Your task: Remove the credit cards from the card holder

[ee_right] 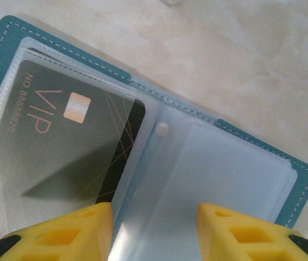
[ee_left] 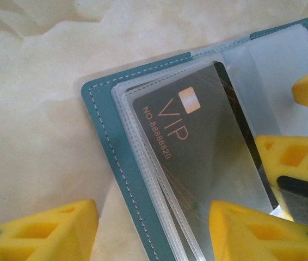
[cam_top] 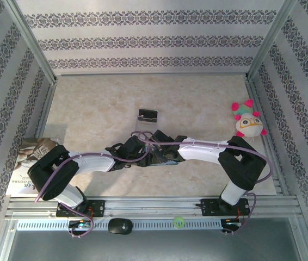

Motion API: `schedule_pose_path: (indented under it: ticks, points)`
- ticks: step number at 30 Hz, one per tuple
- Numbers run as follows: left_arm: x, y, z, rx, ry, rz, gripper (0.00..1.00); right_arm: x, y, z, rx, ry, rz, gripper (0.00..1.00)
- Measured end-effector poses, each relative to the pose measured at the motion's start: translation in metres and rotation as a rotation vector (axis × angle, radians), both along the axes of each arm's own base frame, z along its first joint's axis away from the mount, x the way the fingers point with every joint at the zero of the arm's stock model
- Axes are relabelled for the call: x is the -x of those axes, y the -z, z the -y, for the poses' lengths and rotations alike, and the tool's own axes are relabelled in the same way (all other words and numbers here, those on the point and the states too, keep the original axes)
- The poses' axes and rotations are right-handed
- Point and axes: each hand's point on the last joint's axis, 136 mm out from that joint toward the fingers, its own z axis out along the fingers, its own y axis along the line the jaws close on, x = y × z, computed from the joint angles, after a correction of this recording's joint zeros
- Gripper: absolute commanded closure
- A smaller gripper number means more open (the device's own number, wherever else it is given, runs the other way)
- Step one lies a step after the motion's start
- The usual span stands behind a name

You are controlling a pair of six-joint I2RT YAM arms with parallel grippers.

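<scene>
The card holder (ee_left: 102,109) lies opened flat mid-table (cam_top: 208,98), teal cover down, right where both arms meet. A dark VIP card (ee_left: 197,152) sits in a clear sleeve (its number runs slantwise). The left gripper (ee_left: 154,212) stands open, one finger over bare table, the other over the card. The right gripper (ee_right: 154,209) is parted too, astride the other sleeve. From the holder, a clear stand (cam_top: 147,115) is at twelve o'clock and a plush toy (cam_top: 248,120) at two.

Top view high over table (cam_top: 197,98), facing down, both wrist views close, sharing card holder (ee_left: 102,125)
</scene>
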Motion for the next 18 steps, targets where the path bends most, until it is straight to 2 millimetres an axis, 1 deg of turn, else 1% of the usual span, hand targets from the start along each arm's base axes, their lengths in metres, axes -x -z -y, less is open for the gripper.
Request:
schedule_pose_path:
  ticks: [4,13,15,18]
  points:
    - [-0.001,0.001,0.000,-0.003,-0.003,0.002,0.44,-0.002,0.000,0.002,0.008,0.012,0.011,0.55]
    - [-0.001,0.001,0.000,-0.001,-0.007,0.003,0.41,-0.010,0.000,0.017,0.071,0.068,0.062,0.55]
    - [-0.001,0.000,0.000,0.000,-0.007,0.003,0.41,-0.009,-0.003,0.019,0.065,0.069,0.069,0.53]
    - [-0.001,0.000,0.000,0.000,-0.007,0.004,0.41,-0.007,-0.018,0.017,0.015,0.065,0.088,0.52]
